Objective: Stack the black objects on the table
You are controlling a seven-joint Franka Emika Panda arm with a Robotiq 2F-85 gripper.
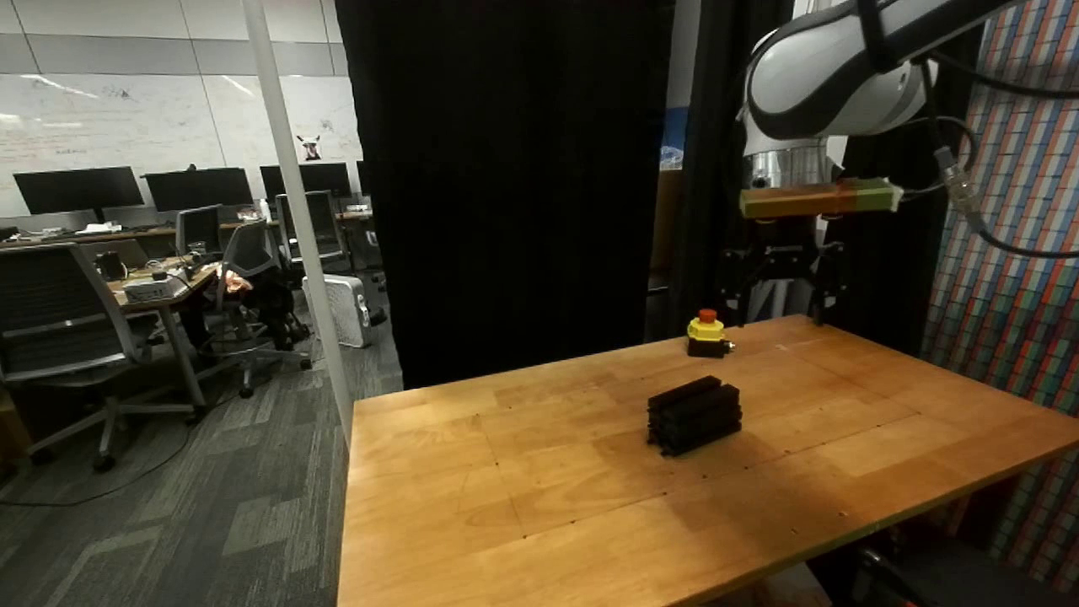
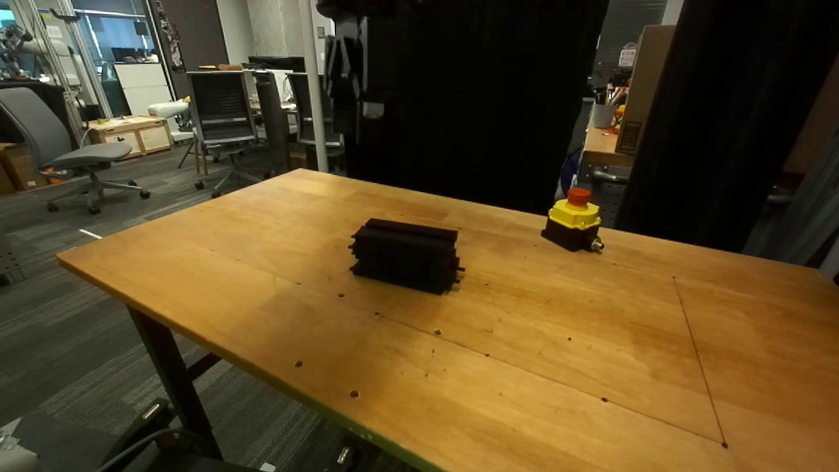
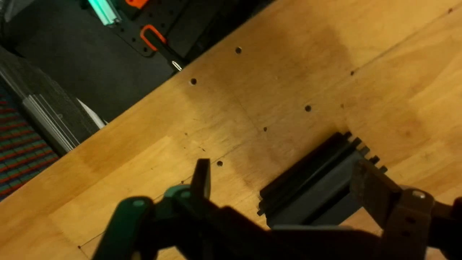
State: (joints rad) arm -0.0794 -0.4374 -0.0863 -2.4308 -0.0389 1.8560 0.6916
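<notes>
The black bars (image 1: 695, 417) are gathered in one compact block on the wooden table (image 1: 523, 472), with a groove along its top. The block also shows in an exterior view (image 2: 406, 257) with small pegs at its ends. In the dark block I cannot tell every bar apart. In the wrist view the black bars (image 3: 306, 191) lie below my gripper (image 3: 283, 164), partly hidden by its right finger and body. My gripper (image 1: 780, 319) is open, with its fingers wide apart and nothing between them. It hangs above the table, apart from the bars.
A yellow-and-red button box (image 1: 708, 333) stands on the table near the far edge; it also shows in an exterior view (image 2: 574, 220). A black curtain (image 1: 523, 185) hangs behind the table. Tools with orange handles (image 3: 153, 38) lie beyond the table edge in the wrist view.
</notes>
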